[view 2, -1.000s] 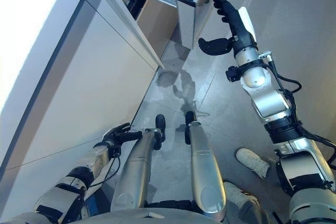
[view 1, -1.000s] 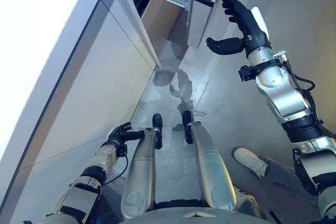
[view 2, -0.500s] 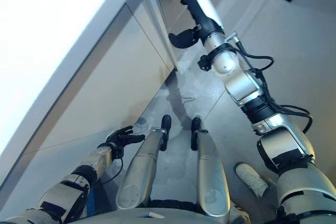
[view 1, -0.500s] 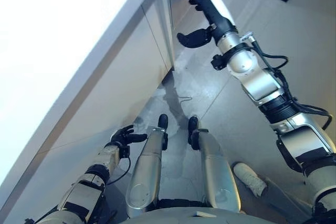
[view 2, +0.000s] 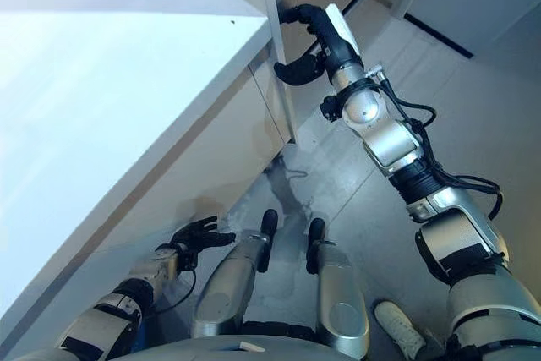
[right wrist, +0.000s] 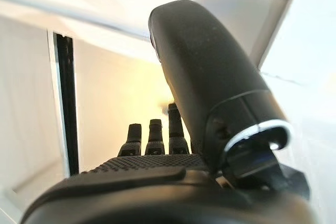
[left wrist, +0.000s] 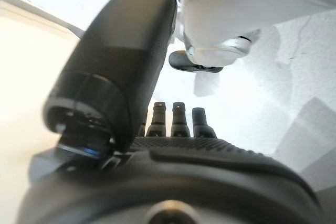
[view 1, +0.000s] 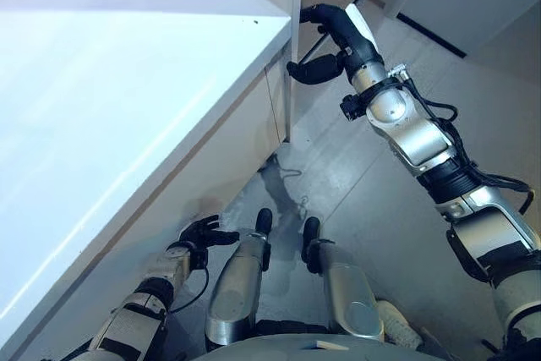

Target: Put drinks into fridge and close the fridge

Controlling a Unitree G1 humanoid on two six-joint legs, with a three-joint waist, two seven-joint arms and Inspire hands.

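The fridge door (view 2: 269,31) is standing beside the white surface (view 1: 110,107), its front meeting the right robot hand (view 2: 325,35), whose relaxed fingers are pressing it. Those fingers risk slipping off, leaving it ajar. The left robot hand (view 1: 196,232) is hanging open above grey floor (view 1: 380,200)

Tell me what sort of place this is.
Probably a kitchen or a kitchen mock-up: a long white counter over pale cabinet fronts, a smooth grey floor, and the right hand with straight fingers at the edge of a tall white panel.
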